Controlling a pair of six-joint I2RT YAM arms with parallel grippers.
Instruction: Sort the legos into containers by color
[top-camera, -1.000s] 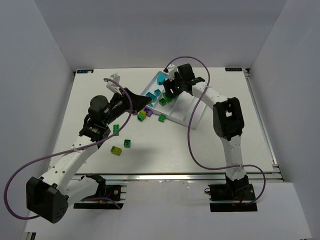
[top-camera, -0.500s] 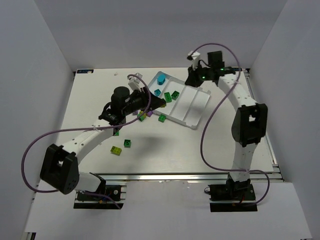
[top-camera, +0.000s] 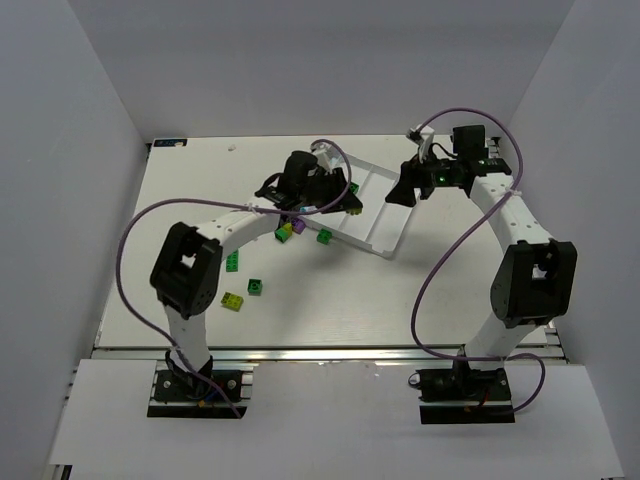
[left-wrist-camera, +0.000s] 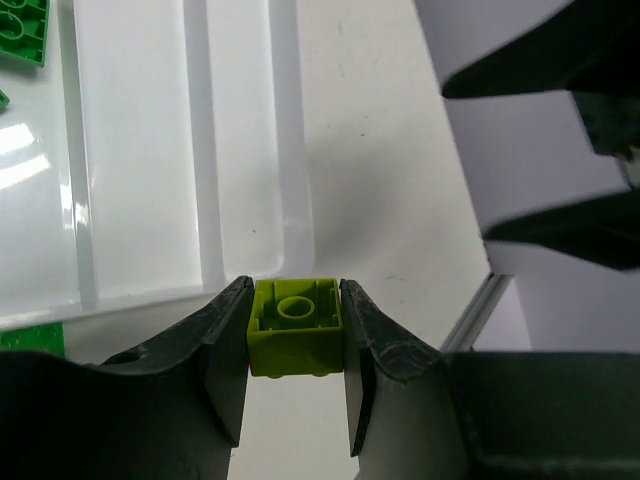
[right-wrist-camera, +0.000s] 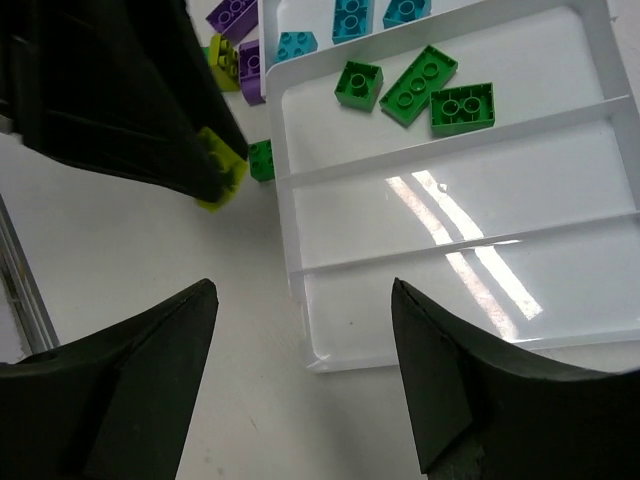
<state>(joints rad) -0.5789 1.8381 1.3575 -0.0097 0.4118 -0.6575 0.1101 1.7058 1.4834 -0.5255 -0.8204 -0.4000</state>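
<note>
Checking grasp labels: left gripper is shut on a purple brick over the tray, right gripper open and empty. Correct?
Not quite. The brick in the left gripper is yellow-green, not purple, as the left wrist view shows. The rest stands: it is held over the tray, and the right gripper is open and empty.

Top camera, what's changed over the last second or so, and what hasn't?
The left gripper swung rightward along the tray and is now over its middle, clamped on a yellow-green brick. The right gripper pulled back off the tray to its right side and stands open. The tray and the loose bricks in front of it stayed put.
</note>
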